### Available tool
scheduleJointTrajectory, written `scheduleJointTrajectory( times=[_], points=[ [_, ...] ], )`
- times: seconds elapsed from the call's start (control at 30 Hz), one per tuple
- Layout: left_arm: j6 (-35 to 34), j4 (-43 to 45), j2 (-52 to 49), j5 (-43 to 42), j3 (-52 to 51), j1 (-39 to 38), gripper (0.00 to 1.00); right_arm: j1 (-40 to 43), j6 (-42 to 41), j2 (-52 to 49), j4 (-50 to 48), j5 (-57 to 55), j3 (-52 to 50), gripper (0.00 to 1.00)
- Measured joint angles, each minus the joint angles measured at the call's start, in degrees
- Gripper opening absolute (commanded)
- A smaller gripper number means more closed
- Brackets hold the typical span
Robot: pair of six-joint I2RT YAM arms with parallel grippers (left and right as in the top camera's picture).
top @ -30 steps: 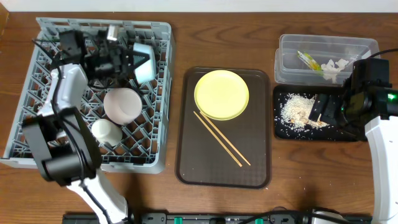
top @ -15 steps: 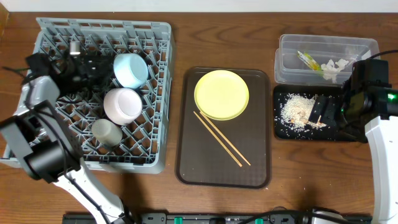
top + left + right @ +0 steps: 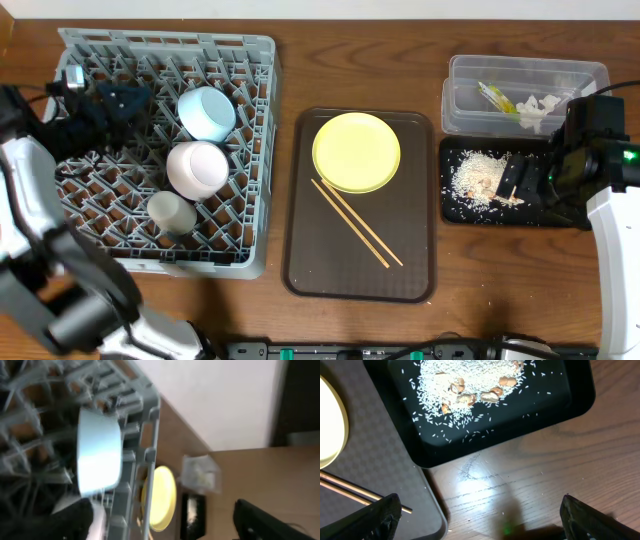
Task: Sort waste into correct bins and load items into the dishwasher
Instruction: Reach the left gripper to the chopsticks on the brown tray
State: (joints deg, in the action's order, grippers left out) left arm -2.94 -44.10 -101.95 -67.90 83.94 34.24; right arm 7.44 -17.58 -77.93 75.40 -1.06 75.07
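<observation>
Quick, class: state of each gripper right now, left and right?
Left gripper: jaws open, holding nothing.
Right gripper: jaws open, holding nothing.

The overhead camera looked straight down from well above, taking in the whole worktop from the dish rack past the brown serving tray to the clear tub and black tray. The left wrist camera sat above the left side of the rack, rolled sideways, facing across the light blue bowl toward the yellow plate and the far wall. The right wrist camera pointed steeply down, close over the black tray, catching the chopsticks at its left edge. Both wrist views shared the plate.
</observation>
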Motion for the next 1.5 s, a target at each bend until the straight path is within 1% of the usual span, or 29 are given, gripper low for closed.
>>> scheduleJointTrajectory(
  times=[0.1,0.2,0.27,0.37,0.5,0.6,0.7,0.87,0.9,1.0,1.17,1.33,1.5],
  points=[
    [0.0,-8.1,7.4,9.1,0.2,-4.8,0.94,0.0,0.0,0.0,0.0,0.0,0.0,0.99],
    [-0.8,-14.7,12.2,18.3,0.2,-12.2,0.94,0.0,0.0,0.0,0.0,0.0,0.0,0.99],
    [-3.0,-17.8,14.3,25.0,0.2,-18.7,0.94,0.0,0.0,0.0,0.0,0.0,0.0,0.99],
    [-7.0,-20.0,15.5,33.2,0.2,-27.9,0.94,0.0,0.0,0.0,0.0,0.0,0.0,0.99],
    [-12.2,-19.3,15.3,39.8,-0.2,-39.9,0.95,0.0,0.0,0.0,0.0,0.0,0.0,0.99],
    [-15.9,-15.4,14.9,41.9,-1.7,-48.7,0.95,0.0,0.0,0.0,0.0,0.0,0.0,0.99],
    [-20.9,-13.1,13.4,44.5,-3.7,-54.9,0.94,0.0,0.0,0.0,0.0,0.0,0.0,0.99],
    [-30.1,-11.0,8.1,52.1,-6.8,-64.0,0.94,0.0,0.0,0.0,0.0,0.0,0.0,0.99],
    [-31.5,-10.9,6.9,53.5,-6.9,-65.4,0.94,0.0,0.0,0.0,0.0,0.0,0.0,0.99],
    [-35.2,-10.3,2.8,57.4,-7.0,-70.0,0.88,0.0,0.1,0.0,0.0,0.0,0.0,0.99],
    [-39.3,-9.3,-3.5,60.9,-7.0,-74.7,0.87,0.0,0.2,0.0,0.0,0.0,0.0,0.99],
    [-43.5,-9.2,-9.4,62.3,-7.0,-76.1,0.87,0.0,0.5,0.0,0.0,0.0,0.0,0.99],
    [-45.2,-9.1,-12.3,62.3,-7.1,-76.1,0.87,0.0,0.7,0.0,0.0,0.0,0.0,0.99]
  ],
)
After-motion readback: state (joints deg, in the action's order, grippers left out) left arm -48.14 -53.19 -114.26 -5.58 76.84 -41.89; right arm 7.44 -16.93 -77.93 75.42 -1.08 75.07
